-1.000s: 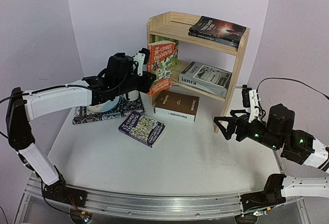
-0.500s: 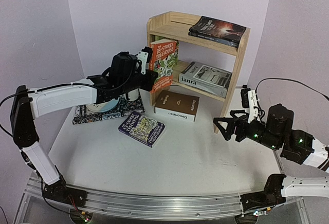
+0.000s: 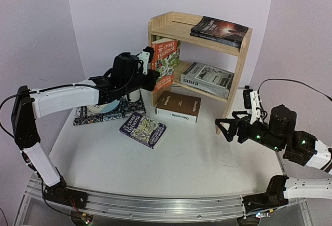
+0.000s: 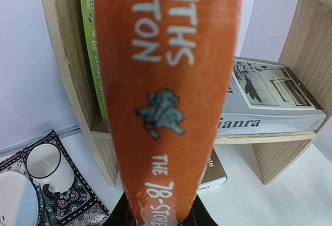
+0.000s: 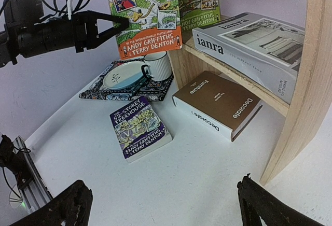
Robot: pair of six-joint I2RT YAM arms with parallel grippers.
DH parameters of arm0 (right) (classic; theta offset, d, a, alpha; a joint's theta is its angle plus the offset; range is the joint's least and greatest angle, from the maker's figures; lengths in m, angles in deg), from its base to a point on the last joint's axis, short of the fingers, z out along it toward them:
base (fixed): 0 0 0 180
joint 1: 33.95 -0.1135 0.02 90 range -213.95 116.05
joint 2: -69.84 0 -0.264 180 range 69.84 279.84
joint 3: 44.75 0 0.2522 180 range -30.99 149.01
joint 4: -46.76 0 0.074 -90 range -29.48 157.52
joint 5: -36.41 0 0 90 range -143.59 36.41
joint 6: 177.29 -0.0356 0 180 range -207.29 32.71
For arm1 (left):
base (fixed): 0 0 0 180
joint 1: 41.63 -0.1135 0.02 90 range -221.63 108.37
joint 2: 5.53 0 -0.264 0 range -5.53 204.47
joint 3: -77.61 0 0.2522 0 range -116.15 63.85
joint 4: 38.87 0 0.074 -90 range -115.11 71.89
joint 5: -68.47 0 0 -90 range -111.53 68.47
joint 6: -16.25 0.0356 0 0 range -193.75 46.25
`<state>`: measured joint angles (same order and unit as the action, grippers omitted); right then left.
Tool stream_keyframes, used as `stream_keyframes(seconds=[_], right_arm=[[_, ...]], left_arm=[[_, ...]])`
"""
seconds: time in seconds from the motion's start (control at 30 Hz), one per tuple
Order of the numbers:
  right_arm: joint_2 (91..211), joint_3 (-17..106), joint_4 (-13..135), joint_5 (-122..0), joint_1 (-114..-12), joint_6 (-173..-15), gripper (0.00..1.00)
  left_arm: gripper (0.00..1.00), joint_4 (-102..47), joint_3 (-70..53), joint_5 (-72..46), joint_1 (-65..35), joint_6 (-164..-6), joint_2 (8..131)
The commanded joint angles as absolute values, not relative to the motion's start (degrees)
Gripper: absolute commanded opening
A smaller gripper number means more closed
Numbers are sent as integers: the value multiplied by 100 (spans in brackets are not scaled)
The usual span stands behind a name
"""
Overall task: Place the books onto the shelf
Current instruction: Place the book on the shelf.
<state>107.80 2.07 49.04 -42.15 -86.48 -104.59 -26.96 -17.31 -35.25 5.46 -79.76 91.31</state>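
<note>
My left gripper (image 3: 153,81) is shut on the bottom of the orange Treehouse book (image 3: 164,60), holding it upright at the left front of the pine shelf (image 3: 171,25). Its spine (image 4: 166,81) fills the left wrist view. A green book (image 4: 92,50) stands behind it against the shelf's left panel. The grey book (image 3: 207,79) lies flat on the lower board and two dark books (image 3: 220,29) lie on the top board. On the table lie the brown "Decorate" (image 3: 179,107) and the dark blue Treehouse book (image 3: 143,128). My right gripper (image 3: 224,129) hovers open and empty, right of them.
A patterned mat (image 3: 96,116) with a plate (image 5: 124,74) and a white mug (image 5: 158,65) lies left of the shelf, under my left arm. The shelf's right panel (image 5: 311,81) stands close beside my right gripper.
My left gripper has carried the orange book a little to the right and up, closer to the shelf's lower board. The right arm has hardly moved.
</note>
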Motion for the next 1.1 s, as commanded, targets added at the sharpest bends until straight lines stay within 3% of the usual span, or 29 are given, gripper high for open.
stream_keyframes(seconds=[0.0, 1.07], right_arm=[[10712, 423, 4804, -4161, -8665, -10487, 98], [10754, 501, 4865, -4194, -8662, -10583, 98]], left_arm=[[0, -3788, -1723, -3688, 542, -8065, 8907], [0, -5216, -1002, -3741, 533, -7522, 8811]])
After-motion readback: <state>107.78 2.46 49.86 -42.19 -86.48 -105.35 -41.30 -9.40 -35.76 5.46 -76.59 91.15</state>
